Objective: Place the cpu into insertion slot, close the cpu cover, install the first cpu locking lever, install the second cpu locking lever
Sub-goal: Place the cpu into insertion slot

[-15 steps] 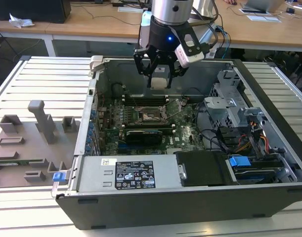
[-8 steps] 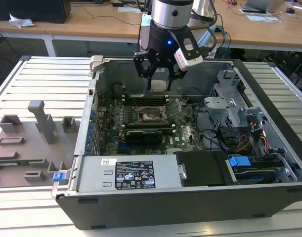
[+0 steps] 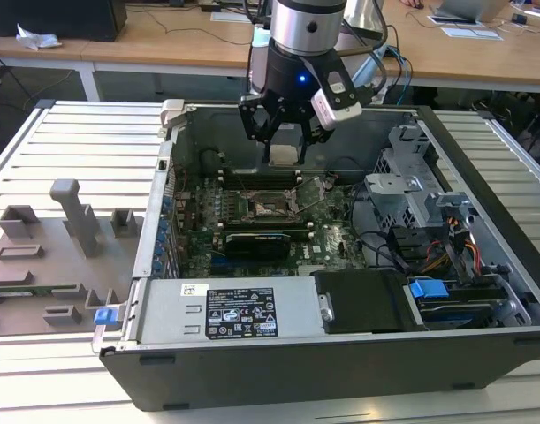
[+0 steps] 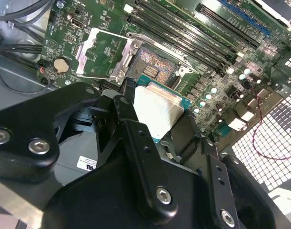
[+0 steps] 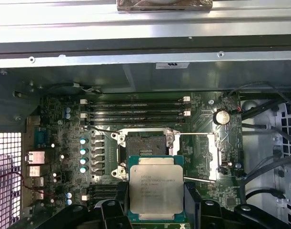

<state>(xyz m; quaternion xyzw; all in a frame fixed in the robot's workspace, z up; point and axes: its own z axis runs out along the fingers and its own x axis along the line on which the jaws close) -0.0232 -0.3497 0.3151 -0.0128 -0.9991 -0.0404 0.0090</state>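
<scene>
Claw (image 5: 156, 202) grips cpu (image 5: 155, 183) above open insertion slot (image 5: 145, 146).

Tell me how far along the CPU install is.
Done: the cpu is picked up. In hand: the claw holds it above and close to the empty insertion slot, not yet seated. Left: the cpu cover lies flipped open beside the slot, and a locking lever looks unlatched.

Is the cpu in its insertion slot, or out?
Out. The gripper holds the silvery-grey square cpu aloft; the black-framed square insertion slot lies bare, its metal cpu cover swung open.
</scene>
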